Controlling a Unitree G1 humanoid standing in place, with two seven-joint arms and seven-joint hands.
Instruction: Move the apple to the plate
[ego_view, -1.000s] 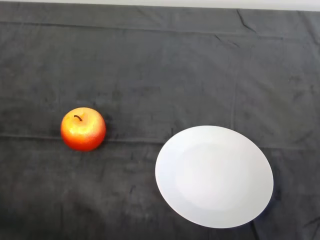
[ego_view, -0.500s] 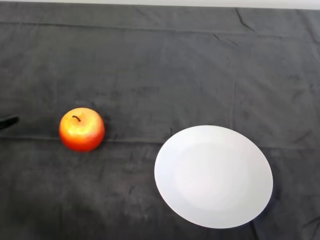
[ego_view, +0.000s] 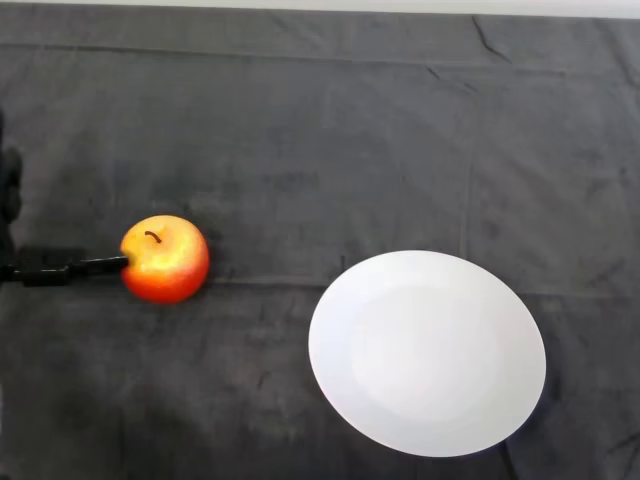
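The hand (ego_view: 45, 268) shows only at the left edge, 1 straight finger reaching to the apple (ego_view: 165, 258); whether it is spread I cannot tell. The apple sits on the cloth (ego_view: 300, 130), well left of the plate (ego_view: 428, 353). Likely firm, smooth and prone to roll: grip its sides

Your left hand (ego_view: 40, 268) sits at the left edge of the head view, only partly in frame, low over the cloth (ego_view: 320, 130). One finger (ego_view: 100, 264) reaches rightward from it, and its tip meets the near-left side of the apple (ego_view: 165, 258). So you have the apple immediately to the right of the hand, resting on the cloth, stem up. Further right of the hand, well beyond the apple and a little nearer to you, lies the plate (ego_view: 427, 352), flat on the cloth, with nothing on it. Apple and plate are well apart, with bare cloth between them and behind both
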